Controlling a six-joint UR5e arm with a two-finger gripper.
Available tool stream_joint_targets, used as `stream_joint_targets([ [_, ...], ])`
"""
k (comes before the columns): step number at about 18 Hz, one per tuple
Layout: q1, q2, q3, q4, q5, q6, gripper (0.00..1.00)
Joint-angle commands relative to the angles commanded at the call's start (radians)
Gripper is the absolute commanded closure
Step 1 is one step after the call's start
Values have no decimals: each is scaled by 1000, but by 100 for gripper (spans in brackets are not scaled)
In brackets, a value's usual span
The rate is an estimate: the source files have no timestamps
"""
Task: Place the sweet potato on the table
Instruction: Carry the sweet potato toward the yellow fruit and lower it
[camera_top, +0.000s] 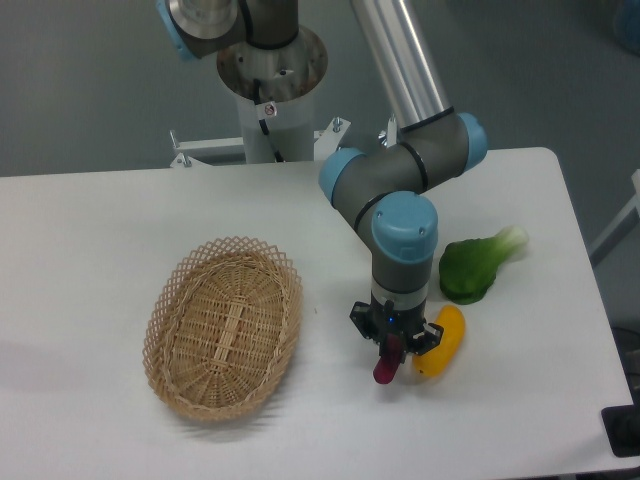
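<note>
The sweet potato (386, 364), a slim dark magenta tuber, hangs nearly upright in my gripper (392, 346), which is shut on its upper end. Its lower tip is at or just above the white table (100, 260), right of the basket and close to the left of the yellow fruit (441, 340). I cannot tell whether the tip touches the tabletop.
An oval wicker basket (223, 326) lies empty at left of the gripper. A green leafy vegetable (478, 266) sits to the right, behind the yellow fruit. The robot base (270, 90) stands at the table's back edge.
</note>
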Motion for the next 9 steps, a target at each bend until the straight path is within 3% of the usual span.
stream_joint_targets([
  [5,-6,-14,6,3,0,3,70],
  [7,-6,-18,14,6,2,6,46],
  [9,-6,-17,26,6,18,9,10],
])
